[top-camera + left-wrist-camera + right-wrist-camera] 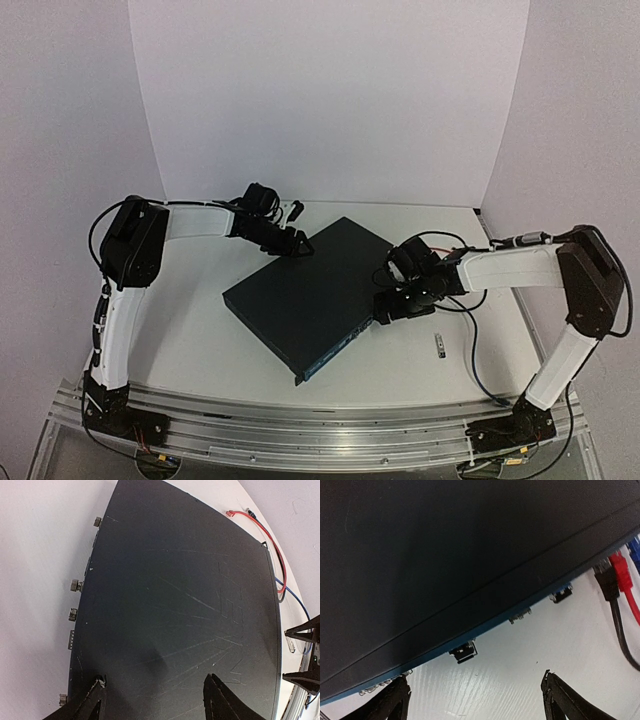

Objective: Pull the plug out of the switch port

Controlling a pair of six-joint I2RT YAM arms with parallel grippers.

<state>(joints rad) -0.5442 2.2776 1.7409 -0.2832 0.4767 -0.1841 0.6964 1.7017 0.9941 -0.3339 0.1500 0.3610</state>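
Note:
The switch (300,300) is a flat dark box lying at an angle mid-table, its blue port face towards the near right. My left gripper (290,243) is open over the switch's far long edge. In the left wrist view its fingers (95,702) straddle bare top panel (175,605). My right gripper (392,305) is open at the port face. In the right wrist view (475,692) a small dark plug (463,650) juts from the blue face (500,622) just ahead of the jaws, untouched. Two more plugs (520,614) (561,593) jut further right.
A black cable plug (606,577) and a red one (621,570) sit at the face's right end, their leads trailing over the table. A small silver part (440,345) lies loose near right. White walls close the back and sides. A metal rail (300,420) runs along the front edge.

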